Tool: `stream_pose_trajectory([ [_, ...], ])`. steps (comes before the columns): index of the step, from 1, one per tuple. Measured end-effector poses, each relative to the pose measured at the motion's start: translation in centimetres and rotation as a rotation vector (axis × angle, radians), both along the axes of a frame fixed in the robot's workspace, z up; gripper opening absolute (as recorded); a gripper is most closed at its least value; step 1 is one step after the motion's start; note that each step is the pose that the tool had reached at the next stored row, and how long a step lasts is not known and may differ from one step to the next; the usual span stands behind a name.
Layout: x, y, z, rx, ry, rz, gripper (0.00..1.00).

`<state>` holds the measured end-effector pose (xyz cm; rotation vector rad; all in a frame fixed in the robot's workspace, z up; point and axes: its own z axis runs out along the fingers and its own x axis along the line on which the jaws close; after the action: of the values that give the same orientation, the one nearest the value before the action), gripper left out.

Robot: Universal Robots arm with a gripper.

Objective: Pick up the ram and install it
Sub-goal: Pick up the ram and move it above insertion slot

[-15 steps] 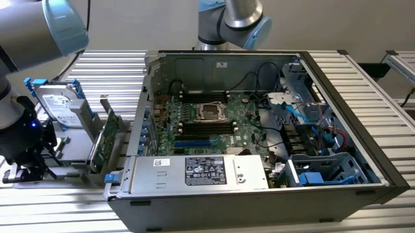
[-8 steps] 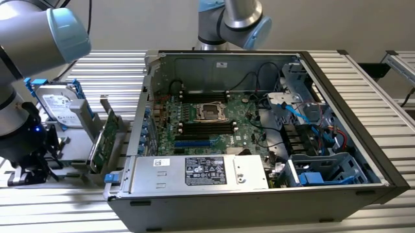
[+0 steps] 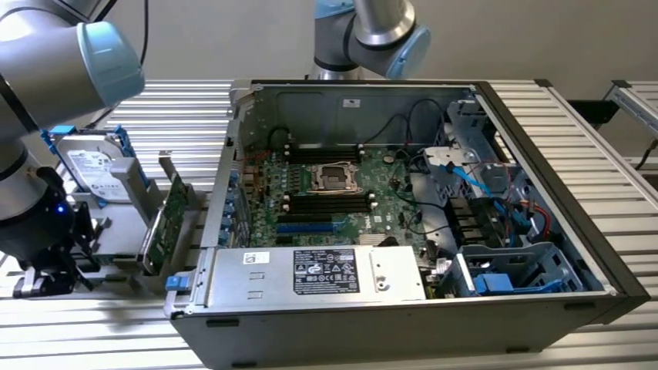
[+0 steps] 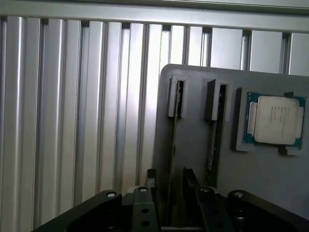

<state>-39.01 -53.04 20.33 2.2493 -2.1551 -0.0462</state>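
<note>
Wrist view: the gripper (image 4: 170, 178) hangs over a grey holder (image 4: 270, 183), its fingers (image 4: 151, 180) spread apart and grasping nothing. The ram (image 4: 211, 153) stands on edge in the slot nearer the CPU (image 4: 276, 120), just outside the gap and beside one finger. The other slot (image 4: 175, 140) runs in between the fingers; whether it holds a stick I cannot tell.

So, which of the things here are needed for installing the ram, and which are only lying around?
For the job: ram, on edge in the grey holder; gripper, open over that holder; black memory slots in the computer case.
Just lying about: processor chip in the holder; hard drive; green expansion card; power supply.
</note>
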Motion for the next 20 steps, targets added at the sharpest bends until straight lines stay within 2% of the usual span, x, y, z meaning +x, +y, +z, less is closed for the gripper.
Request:
stream_pose_trajectory([
  [3, -0.01, 0.06, -0.11, -0.0032, 0.0002, 0.0, 0.36],
  [7, -0.04, 0.07, -0.14, -0.0035, -0.0003, 0.001, 0.36],
  [10, -0.16, 0.17, -0.25, -0.0034, -0.0037, 0.001, 0.36],
  [20, -0.44, 0.19, -0.38, -0.0035, -0.004, 0.001, 0.36],
])
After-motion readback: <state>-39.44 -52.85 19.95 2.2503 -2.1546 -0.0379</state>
